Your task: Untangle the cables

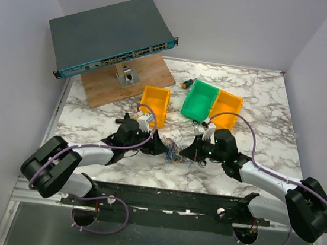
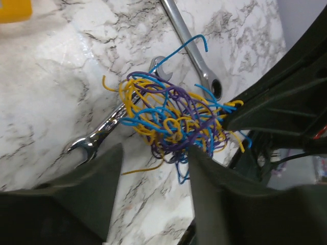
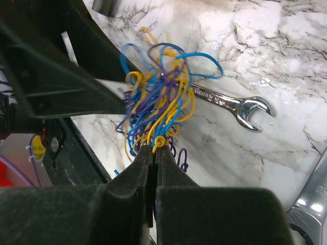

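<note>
The right gripper (image 3: 154, 151) pinches the cables (image 3: 158, 97) (2 wrenches (image 2: 99, 135) beneath); left gripper (image 2: 156, 150) half-open, seemingly gripping nothing.

The cables (image 2: 173, 120) formed a tangled wad of thin blue, yellow and purple wires, toward the bench's (image 1: 261, 104) six o'clock.

A marble-patterned table (image 1: 274, 94) is enclosed by pale walls (image 1: 223, 22) on three sides. Even lighting is noted. A dark rail (image 1: 166, 197) is fitted along the near edge.
</note>
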Robot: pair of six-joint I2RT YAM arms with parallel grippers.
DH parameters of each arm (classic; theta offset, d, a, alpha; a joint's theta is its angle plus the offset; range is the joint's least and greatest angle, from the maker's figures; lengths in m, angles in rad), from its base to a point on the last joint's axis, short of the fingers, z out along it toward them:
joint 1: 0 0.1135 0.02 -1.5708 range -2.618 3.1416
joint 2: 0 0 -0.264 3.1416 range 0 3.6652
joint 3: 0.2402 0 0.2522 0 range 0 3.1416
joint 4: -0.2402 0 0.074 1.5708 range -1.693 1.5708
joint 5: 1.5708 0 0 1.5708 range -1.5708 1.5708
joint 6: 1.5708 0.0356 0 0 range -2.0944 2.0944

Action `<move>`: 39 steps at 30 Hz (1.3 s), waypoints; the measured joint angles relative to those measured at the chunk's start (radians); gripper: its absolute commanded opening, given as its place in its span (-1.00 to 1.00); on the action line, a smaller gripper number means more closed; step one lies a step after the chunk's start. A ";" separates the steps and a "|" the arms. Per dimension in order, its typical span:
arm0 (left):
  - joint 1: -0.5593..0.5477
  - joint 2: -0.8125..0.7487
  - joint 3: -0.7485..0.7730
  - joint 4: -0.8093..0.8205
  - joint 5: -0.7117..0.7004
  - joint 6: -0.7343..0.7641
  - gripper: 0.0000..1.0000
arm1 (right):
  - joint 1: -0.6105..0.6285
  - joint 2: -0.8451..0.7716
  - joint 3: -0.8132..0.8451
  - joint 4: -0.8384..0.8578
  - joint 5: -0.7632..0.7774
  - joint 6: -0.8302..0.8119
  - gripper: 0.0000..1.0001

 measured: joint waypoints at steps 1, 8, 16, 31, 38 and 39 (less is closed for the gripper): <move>-0.002 0.021 0.005 0.015 0.005 -0.007 -0.31 | 0.000 -0.002 -0.006 0.008 0.000 0.006 -0.99; -0.008 0.235 0.011 0.279 0.045 -0.111 -1.00 | 0.000 -0.002 -0.012 0.048 0.005 0.034 -0.99; 0.047 0.224 -0.050 0.418 0.060 -0.161 -1.00 | 0.000 -0.083 -0.011 -0.085 0.266 0.078 -0.99; 0.288 -0.410 -0.090 -0.166 -0.079 0.016 -1.00 | 0.002 -0.188 0.028 -0.415 0.863 0.357 -0.99; 0.312 -0.630 -0.092 -0.385 -0.283 0.020 -1.00 | 0.002 -0.226 0.056 -0.502 0.974 0.442 -0.99; 0.312 -0.641 -0.092 -0.409 -0.299 0.020 -1.00 | 0.002 -0.239 0.059 -0.525 1.003 0.459 -0.99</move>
